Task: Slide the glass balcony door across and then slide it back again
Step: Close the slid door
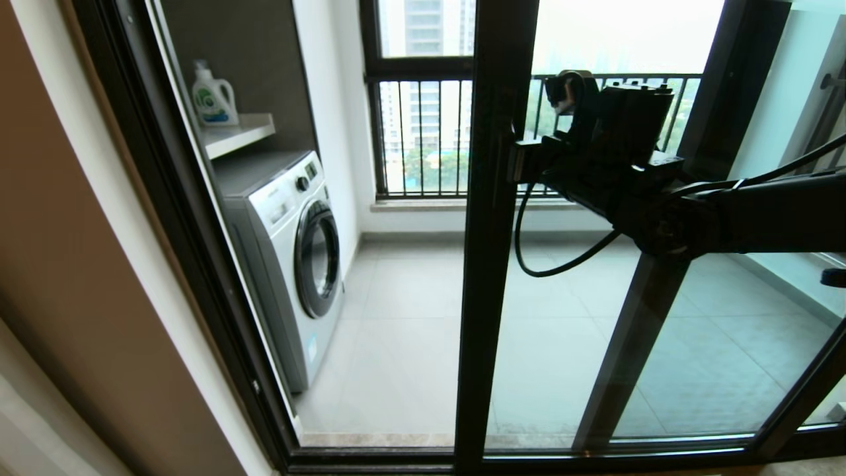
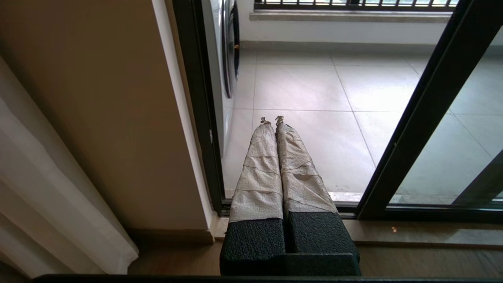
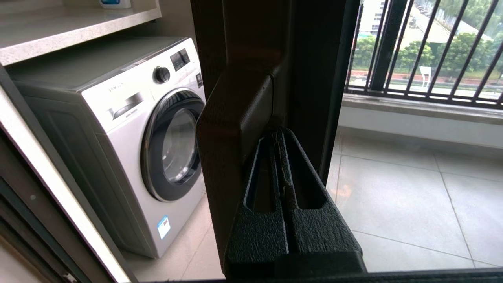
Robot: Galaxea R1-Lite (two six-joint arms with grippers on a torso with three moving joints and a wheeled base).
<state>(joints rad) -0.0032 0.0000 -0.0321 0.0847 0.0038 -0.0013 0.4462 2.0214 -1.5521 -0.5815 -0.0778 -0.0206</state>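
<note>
Against the dark-framed glass balcony door (image 1: 492, 264), the right gripper (image 3: 277, 135) presses closed; left gripper (image 2: 272, 120) closed.

The left gripper (image 2: 272, 120) hangs with its cloth-wrapped fingers (image 2: 259, 165) pressed together above the sill. Beyond their tips lies tiled balcony floor (image 2: 314, 86); the glass balcony door (image 2: 416, 118) frame slants beside them, apparently not touching.
</note>
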